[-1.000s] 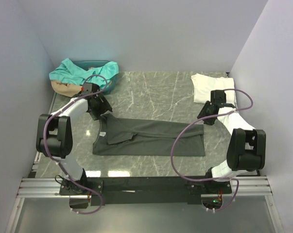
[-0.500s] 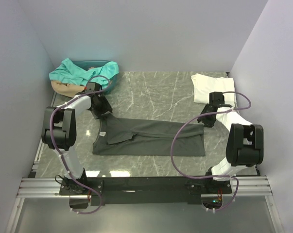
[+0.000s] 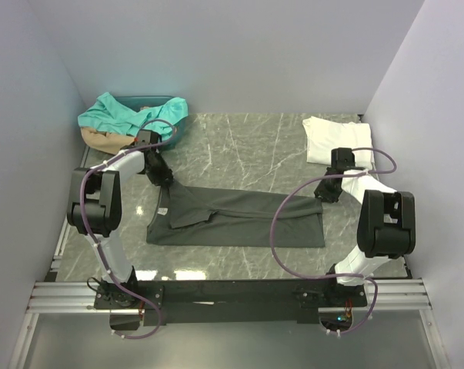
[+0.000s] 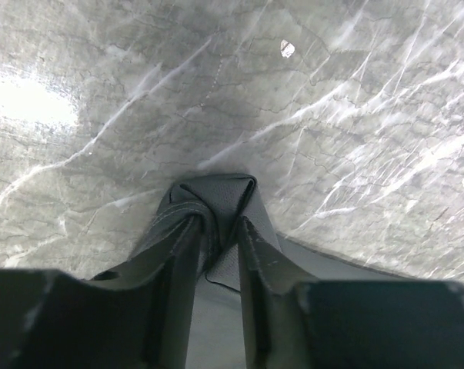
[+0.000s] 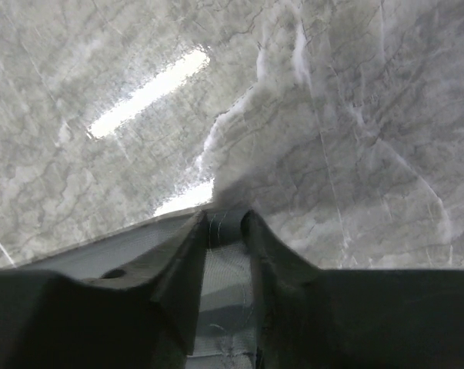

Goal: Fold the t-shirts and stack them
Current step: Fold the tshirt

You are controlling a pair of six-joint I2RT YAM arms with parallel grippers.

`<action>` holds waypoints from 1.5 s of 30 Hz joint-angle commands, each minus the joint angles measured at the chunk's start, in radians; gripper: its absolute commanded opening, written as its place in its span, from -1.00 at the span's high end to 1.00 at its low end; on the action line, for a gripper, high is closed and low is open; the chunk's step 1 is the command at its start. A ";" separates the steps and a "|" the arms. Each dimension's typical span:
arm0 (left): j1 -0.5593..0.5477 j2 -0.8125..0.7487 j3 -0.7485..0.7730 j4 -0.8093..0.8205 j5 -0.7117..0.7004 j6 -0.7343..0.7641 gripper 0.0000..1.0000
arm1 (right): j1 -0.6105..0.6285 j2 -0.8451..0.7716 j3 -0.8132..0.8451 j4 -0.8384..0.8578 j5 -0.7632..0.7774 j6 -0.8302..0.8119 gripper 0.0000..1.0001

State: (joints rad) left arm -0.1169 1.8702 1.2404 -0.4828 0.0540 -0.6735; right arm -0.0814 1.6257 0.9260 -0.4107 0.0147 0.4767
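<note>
Closing in since a second ago, both arms have dropped onto the far corners of the charcoal t-shirt. The left pincer hovered just off the collar end then; now it sits on the far left corner, and that corner has stayed where it was. The left elbow has also swung inward. The right pincer has slid nearer and lower, onto the far right corner.

From the left wrist, the pincer's fingers are nearly together with a bunched fold of dark cloth squeezed between them. From the right wrist, the fingers are drawn in just as narrow, nipping the cloth's edge right at the tips.

The shirt lies flat as a long band across the middle of the marble worktop, its small neck label at the left end. Its near edge runs parallel to the front rail, with a strip of bare marble between. Beyond its far edge the stone is open up to the back wall.

The folded white t-shirt sits in the far right corner, near the right pincer but apart from it. At the far left, a teal t-shirt spills from a basket, with a tan t-shirt just beside it against the wall.
</note>
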 commanded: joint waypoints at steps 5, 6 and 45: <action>0.019 -0.068 -0.034 0.033 -0.028 0.009 0.39 | -0.012 0.034 -0.015 0.059 -0.007 -0.018 0.67; 0.025 -0.091 -0.045 0.042 -0.031 0.012 0.39 | -0.012 0.037 -0.012 0.059 -0.009 -0.018 0.72; -0.020 -0.068 -0.093 0.112 0.015 0.005 0.29 | -0.017 0.056 0.011 0.047 -0.032 -0.026 1.00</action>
State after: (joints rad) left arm -0.1211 1.8061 1.1336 -0.3786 0.0814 -0.6735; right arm -0.0917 1.6596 0.9237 -0.3763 -0.0177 0.4580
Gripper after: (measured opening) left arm 0.355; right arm 0.010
